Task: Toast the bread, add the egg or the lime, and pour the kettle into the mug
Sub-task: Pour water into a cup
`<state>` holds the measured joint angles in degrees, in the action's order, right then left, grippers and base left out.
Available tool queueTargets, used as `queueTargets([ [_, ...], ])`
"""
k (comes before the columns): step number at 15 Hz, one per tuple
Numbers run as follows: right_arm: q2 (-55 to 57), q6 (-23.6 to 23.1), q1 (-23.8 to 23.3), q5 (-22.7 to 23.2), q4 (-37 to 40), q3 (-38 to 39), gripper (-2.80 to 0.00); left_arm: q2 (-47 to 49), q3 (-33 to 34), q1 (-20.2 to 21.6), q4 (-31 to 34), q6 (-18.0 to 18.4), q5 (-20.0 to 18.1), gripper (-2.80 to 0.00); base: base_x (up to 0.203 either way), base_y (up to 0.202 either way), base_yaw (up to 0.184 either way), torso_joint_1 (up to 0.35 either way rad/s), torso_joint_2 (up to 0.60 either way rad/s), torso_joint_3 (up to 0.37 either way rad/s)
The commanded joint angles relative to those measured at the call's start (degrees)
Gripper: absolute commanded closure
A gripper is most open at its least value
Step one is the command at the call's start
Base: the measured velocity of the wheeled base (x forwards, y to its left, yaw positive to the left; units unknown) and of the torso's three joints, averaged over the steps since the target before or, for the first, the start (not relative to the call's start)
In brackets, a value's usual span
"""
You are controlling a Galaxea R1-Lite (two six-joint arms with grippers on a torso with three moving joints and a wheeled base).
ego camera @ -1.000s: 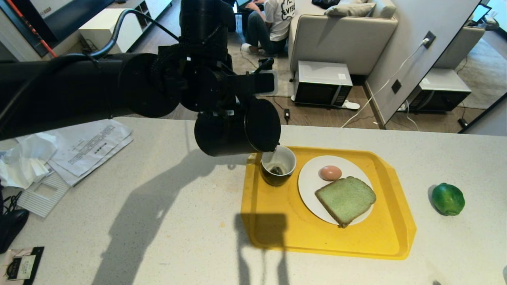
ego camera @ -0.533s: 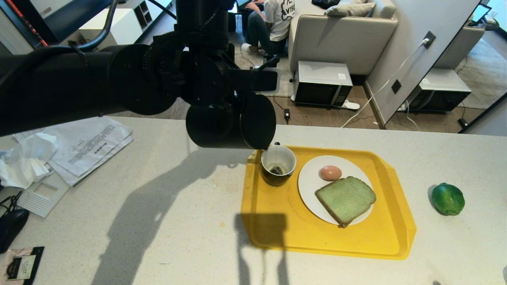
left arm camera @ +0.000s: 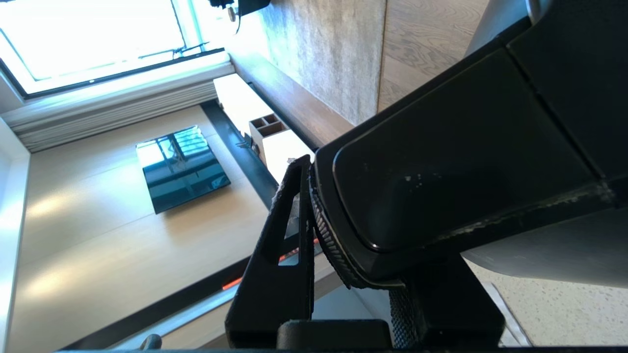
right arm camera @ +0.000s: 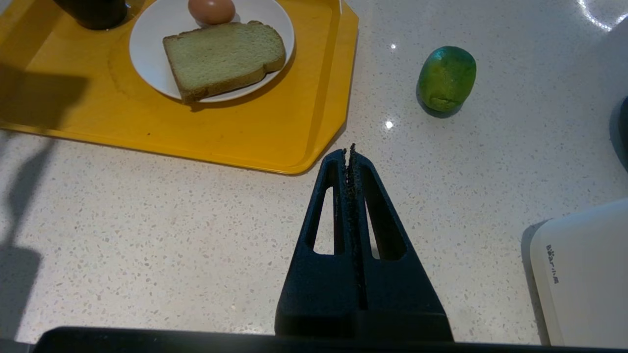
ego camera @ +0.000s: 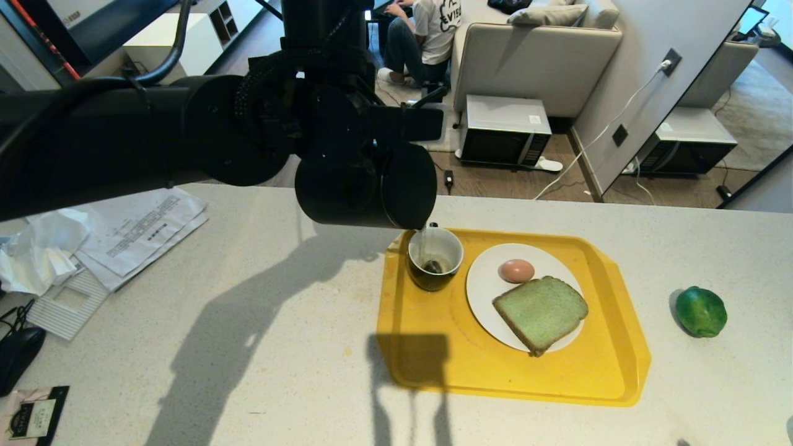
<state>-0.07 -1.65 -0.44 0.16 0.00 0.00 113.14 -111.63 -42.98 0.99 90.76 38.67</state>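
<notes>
Clamped on the loop handle of a tall matte black jug kettle, the left gripper holds the vessel tipped nearly level above the counter, its domed lid facing the tray and its spout low over the rim of a small glossy black mug with a white inside. A thin stream appears to run from spout to mug, where a dark tea bag seems to lie at the bottom; the tilt keeps the pour falling inside the cup and not on the tray. In the left wrist view one ribbed finger presses against the handle's side.

That mug stands in the far left corner of a yellow plastic tray, just beside a round white plate. On the plate rest a small pinkish-brown egg and, touching it or nearly so, a thick slice of pale green bread with a brown crust, lying flat. A glossy dark green lime sits on the speckled counter, well apart to the right of the tray.

Nearer the robot, the right gripper hangs idle with fingers pressed together, holding nothing, clear of the pour. Loose papers lie to the left, out of the way; a person sits on the floor beyond.
</notes>
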Motion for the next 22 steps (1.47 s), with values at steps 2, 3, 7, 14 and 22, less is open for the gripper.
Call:
queueTargets([
  [2, 0.07, -0.02, 0.00, 0.02, 0.00, 0.00, 0.00, 0.35, 0.00, -0.18, -0.44, 0.47, 0.35, 0.00, 0.000, 0.000, 0.000, 0.000, 0.00, 0.000],
  [3, 0.07, -0.02, 0.00, 0.02, 0.00, 0.00, 0.00, 0.41, 0.01, -0.18, -0.81, 0.47, 0.35, 0.00, 0.000, 0.000, 0.000, 0.000, 0.00, 0.000],
  [7, 0.07, -0.02, 0.00, 0.02, 0.00, 0.00, 0.00, 0.32, -0.07, -0.18, -0.99, 0.56, 0.35, 0.00, 0.000, 0.000, 0.000, 0.000, 0.00, 0.000],
  [14, 0.07, -0.02, 0.09, 0.02, 0.00, 0.00, 0.00, 0.32, 0.01, -0.18, -2.75, 0.56, 0.35, 0.00, 0.000, 0.000, 0.000, 0.000, 0.00, 0.000],
  [22, 0.07, -0.02, 0.00, 0.02, 0.00, 0.00, 0.00, -0.88, 0.06, -0.18, -2.67, -3.15, -0.08, 0.00, 0.000, 0.000, 0.000, 0.000, 0.00, 0.000],
])
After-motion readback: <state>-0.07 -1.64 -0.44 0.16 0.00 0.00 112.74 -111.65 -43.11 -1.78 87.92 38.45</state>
